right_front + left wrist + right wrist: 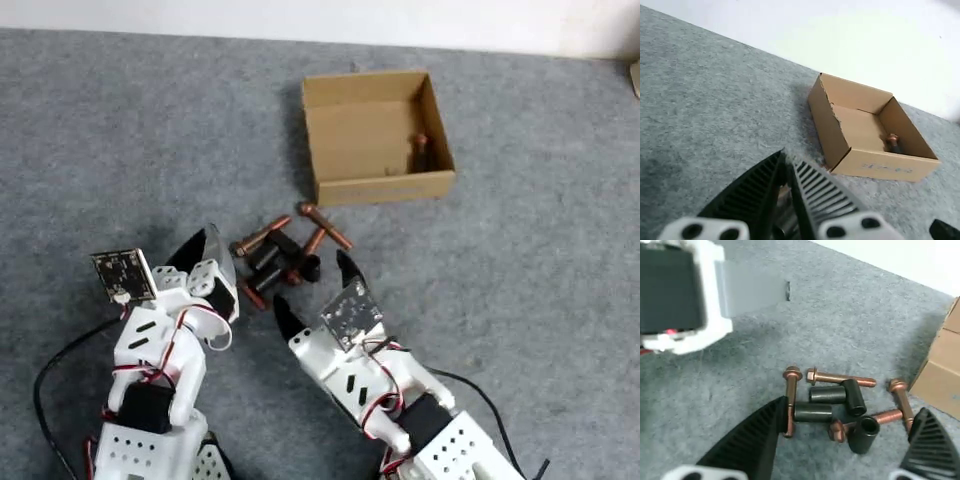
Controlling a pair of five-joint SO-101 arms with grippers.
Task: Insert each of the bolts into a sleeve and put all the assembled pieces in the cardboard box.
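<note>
Left gripper (pixel 207 240), near left of the grey mat (pixel 520 290): closed, nothing seen between its tips, which sit just beside the left edge of the loose pile. In its own wrist view, the pressed-together fingers (pixel 760 185) point toward the cardboard box (pixel 867 127). Centre: four copper bolts (pixel 790 400) and four black sleeves (pixel 813 412) lie mixed and touching on the mat (one sleeve shows its open bore). Right gripper (pixel 310 282): jaws spread wide, one finger at each side of the near end of the pile. Seen from its wrist, the right gripper (pixel 854 407) has the bolts and sleeves between and just beyond its tips. Far right: the cardboard box (pixel 375 135), open side up and well apart from both grippers, holds one assembled piece (pixel 420 150) near its right wall.
</note>
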